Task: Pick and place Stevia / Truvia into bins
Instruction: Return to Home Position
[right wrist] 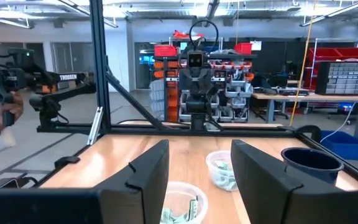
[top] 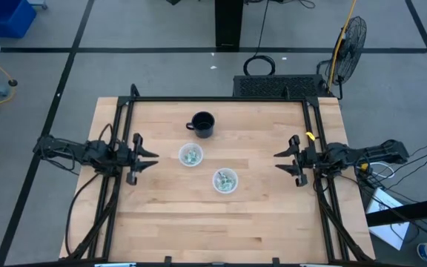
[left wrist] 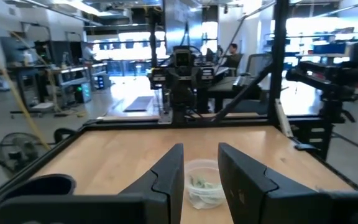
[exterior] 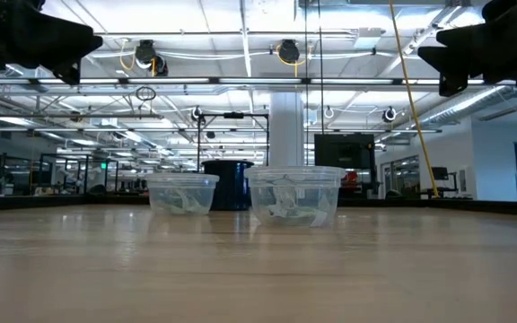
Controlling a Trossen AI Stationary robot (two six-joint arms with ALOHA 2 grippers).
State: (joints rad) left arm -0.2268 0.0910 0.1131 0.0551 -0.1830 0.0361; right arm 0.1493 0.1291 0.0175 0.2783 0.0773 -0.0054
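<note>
The Stevia packets [top: 191, 155] lie in two clear cups out on the desk [top: 199, 222], in the open stretch between the two grippers. None shows on the bare wood.

One cup [exterior: 183, 178] stands straight ahead of the left gripper [top: 153, 159], nearer to it than to the other, with pale green packets heaped in its bottom. In the left wrist view this cup sits framed in the gap between that gripper's two dark fingers [left wrist: 166, 180], though apart from them. The second cup [exterior: 294, 171] stands ahead of the right gripper [top: 277, 161] and a little off its line, on the side away from the mug. It also holds packets, crumpled together, and it shows low between that gripper's fingers [right wrist: 145, 180] in the right wrist view. The two cups stand near each other without touching.

A black mug [top: 202, 124] stands off to one side of both cups, upright, handle toward the left gripper's side, near the first cup but clear of it.

Both grippers hang above the desk at its opposite side edges, well apart from the cups, pointing at each other across the wood. Each has its fingers spread apart and grasps nothing.

Beyond the desk, a person's hand [right wrist: 8, 109] with a white sleeve shows in the right wrist view.
</note>
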